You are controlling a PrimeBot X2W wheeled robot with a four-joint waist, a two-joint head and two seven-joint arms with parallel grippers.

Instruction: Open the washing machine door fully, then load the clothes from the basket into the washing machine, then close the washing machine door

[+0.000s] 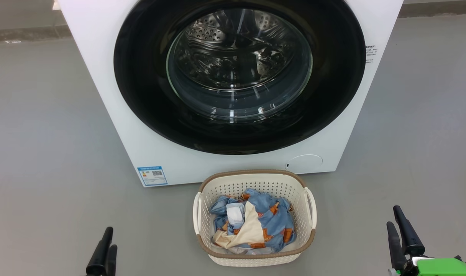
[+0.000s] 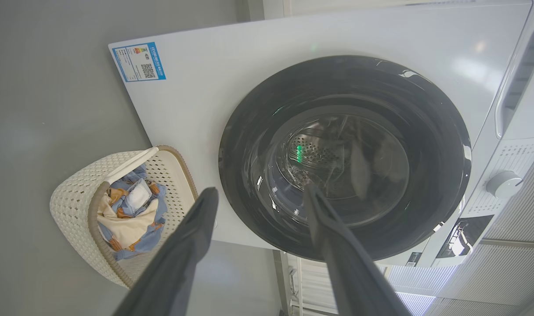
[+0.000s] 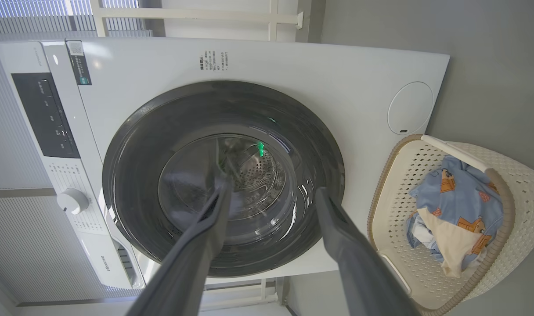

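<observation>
On the grey floor (image 1: 45, 153) before the washing machine (image 1: 99, 76), the basket (image 1: 252, 173) holds the clothes (image 1: 271, 218), a light blue bundle with orange-brown print. Both the left gripper (image 1: 111, 238) and right gripper (image 1: 393, 216) hang empty, fingers spread, while the washing machine door (image 1: 141, 96) sits shut, so opening it seems the step in hand, calling for a hook behind its rim.

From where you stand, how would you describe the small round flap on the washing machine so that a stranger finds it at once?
Look at the white washing machine with its large black door. Below the door, at the front's lower right in the head view, behind the basket, sits the flap. It is a white circle, while the opposite lower corner bears a blue rectangular label.
</observation>
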